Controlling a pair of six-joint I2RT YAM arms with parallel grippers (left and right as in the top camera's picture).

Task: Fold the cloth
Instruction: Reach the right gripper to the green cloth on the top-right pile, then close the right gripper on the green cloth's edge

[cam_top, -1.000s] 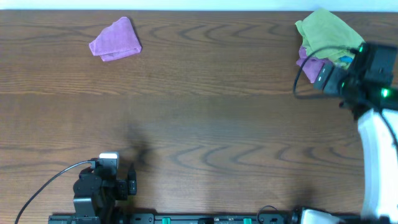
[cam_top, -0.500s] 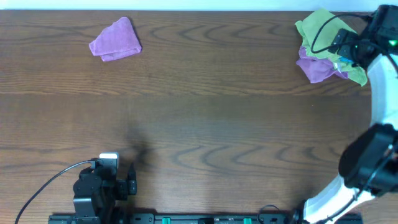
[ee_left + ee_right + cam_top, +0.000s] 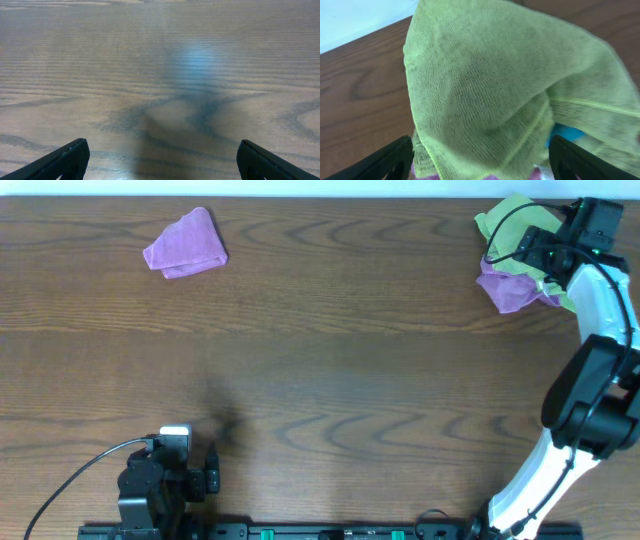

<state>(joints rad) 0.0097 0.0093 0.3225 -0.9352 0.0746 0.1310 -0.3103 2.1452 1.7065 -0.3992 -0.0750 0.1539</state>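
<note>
A crumpled green cloth (image 3: pixel 508 222) lies on top of a purple cloth (image 3: pixel 505 290) in a heap at the far right back of the table. It fills the right wrist view (image 3: pixel 490 85), with a bit of blue cloth (image 3: pixel 565 134) under it. My right gripper (image 3: pixel 540 252) hovers over the heap, open, its fingers (image 3: pixel 480 162) spread either side of the green cloth. A folded purple cloth (image 3: pixel 186 245) lies at the back left. My left gripper (image 3: pixel 160 160) is open and empty over bare wood at the front left (image 3: pixel 190 470).
The wooden table (image 3: pixel 320 380) spans the view. Its back edge runs just behind the cloth heap, with a pale surface (image 3: pixel 355 20) beyond it. A black cable (image 3: pixel 70 480) trails at the front left by the left arm.
My right arm has swung from the right side toward the back edge, bringing the gripper over the cloth heap. The left arm and both cloth piles have not moved.
</note>
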